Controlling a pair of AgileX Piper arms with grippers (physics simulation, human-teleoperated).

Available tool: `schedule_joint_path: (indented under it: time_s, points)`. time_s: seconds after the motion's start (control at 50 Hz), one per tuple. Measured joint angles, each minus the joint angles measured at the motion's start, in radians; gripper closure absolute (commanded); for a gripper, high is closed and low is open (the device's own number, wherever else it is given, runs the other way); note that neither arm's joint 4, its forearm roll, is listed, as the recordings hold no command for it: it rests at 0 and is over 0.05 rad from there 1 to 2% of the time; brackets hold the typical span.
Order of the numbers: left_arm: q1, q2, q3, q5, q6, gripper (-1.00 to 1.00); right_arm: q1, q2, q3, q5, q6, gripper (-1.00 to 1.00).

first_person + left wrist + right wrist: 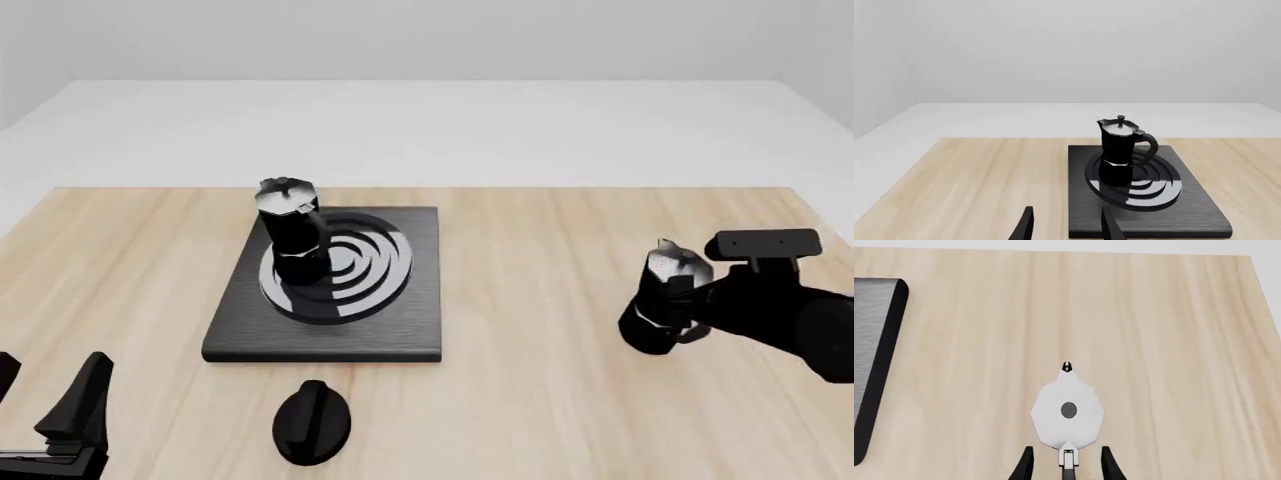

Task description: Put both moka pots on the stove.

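Right hand (1065,464) around second moka pot's (1068,412) handle.

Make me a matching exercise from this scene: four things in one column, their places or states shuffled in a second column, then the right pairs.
Things:
1. first moka pot
2. second moka pot
3. black oval knob
4. left gripper

Places or states:
A. open, holding nothing, at the near left of the table
B. lying on the wood just in front of the stove
C. standing on the burner rings
D. off the stove at the right, handle between the fingers of the right gripper

Pairs: 1-C, 2-D, 3-B, 4-A
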Motion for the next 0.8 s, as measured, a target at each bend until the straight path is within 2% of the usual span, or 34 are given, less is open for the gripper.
schedule_joint_path:
  time_s: [0.7,0.72,0.8]
  points:
    - [0.000,0.000,0.000,0.000,0.000,-1.00,0.000,0.035,0.030,-0.038,0.013,-1.00]
    - [0.000,0.000,0.000,0.000,0.000,-1.00,0.002,0.034,0.032,-0.039,0.013,1.00]
    - [0.000,0.000,0.000,0.000,0.000,-1.00,0.006,0.023,0.039,-0.042,0.001,1.00]
